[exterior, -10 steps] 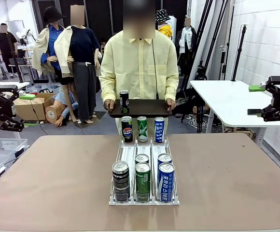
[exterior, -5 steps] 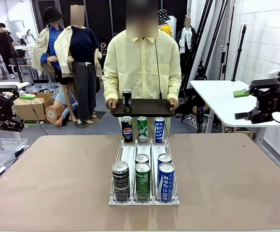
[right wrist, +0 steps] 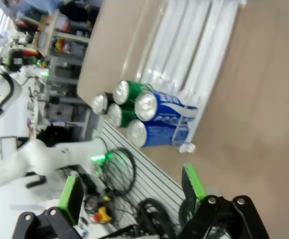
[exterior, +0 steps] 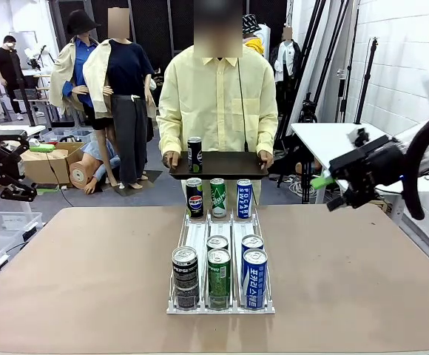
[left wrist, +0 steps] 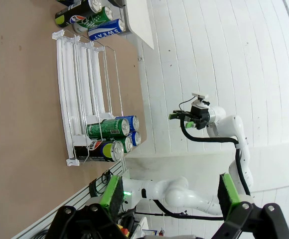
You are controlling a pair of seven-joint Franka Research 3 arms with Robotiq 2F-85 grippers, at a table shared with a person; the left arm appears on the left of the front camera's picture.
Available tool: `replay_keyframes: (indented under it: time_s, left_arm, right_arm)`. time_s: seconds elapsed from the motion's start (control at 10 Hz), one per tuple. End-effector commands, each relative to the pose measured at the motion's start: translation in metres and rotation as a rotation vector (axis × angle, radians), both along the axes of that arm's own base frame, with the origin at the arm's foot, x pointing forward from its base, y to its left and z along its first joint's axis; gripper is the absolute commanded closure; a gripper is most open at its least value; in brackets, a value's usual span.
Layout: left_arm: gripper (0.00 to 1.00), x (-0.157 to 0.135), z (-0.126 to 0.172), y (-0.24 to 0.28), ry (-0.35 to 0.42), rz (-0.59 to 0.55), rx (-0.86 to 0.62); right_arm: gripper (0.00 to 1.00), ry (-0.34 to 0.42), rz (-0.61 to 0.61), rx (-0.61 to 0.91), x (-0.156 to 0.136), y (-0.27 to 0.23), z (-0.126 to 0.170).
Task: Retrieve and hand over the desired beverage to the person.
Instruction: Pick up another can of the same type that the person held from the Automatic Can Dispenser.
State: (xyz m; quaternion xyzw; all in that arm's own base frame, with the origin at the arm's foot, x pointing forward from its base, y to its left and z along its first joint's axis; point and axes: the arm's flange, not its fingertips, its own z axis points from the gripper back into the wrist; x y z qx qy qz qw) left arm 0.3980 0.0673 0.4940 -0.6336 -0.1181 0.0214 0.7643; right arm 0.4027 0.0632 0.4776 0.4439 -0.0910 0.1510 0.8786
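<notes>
Standing at the far side of the table (exterior: 89, 259), the person (exterior: 218, 96) in the pale-yellow shirt holds a black tray (exterior: 225, 164) level, one hand at each end. A single dark can (exterior: 194, 154) stands upright on it, toward the robot's left (the label is too small for me to read).

In the middle of the table sits a white rack (exterior: 198, 235) with three lanes running from the person toward the robot. At its far end three cans stand side by side: a Pepsi can (exterior: 194, 197), a green can (exterior: 218, 197) and a blue can (exterior: 244, 198) marked SWEAT. At the near end five more are bunched: a black can (exterior: 185, 268) alone in the left lane, a front green can (exterior: 219, 270) with another just behind it in the middle lane, and a front blue can (exterior: 254, 270) with another just behind it in the right lane.

The right gripper (exterior: 327, 192) hangs in the air over the far right of the table, well apart from the rack, its jaws spread with nothing between the green pads. Its own camera looks down on the near bunch of cans.

The left gripper (left wrist: 169, 191) is likewise spread wide and empty, viewing the rack side-on across the table.
</notes>
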Motion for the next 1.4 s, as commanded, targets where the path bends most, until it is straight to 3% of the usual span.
replay_keyframes:
  time_s: [0.0,0.4,0.7,1.3]
  left_arm:
    - [0.0,-0.002,0.002,0.001,-0.006,0.006,-0.008]
    - [0.0,-0.002,0.002,0.001,-0.006,0.006,-0.008]
    - [0.0,-0.002,0.002,0.001,-0.006,0.006,-0.008]
    - [0.0,-0.002,0.002,0.001,-0.006,0.006,-0.008]
  right_arm:
    - [0.0,0.038,0.063,-0.131,0.007,0.021,0.0]
    - [0.0,0.074,0.211,-0.313,0.0,0.079,0.0]
    - [0.0,-0.016,0.285,-0.432,-0.015,0.121,-0.005]
    - [0.0,-0.149,0.26,-0.63,-0.027,0.178,-0.031]
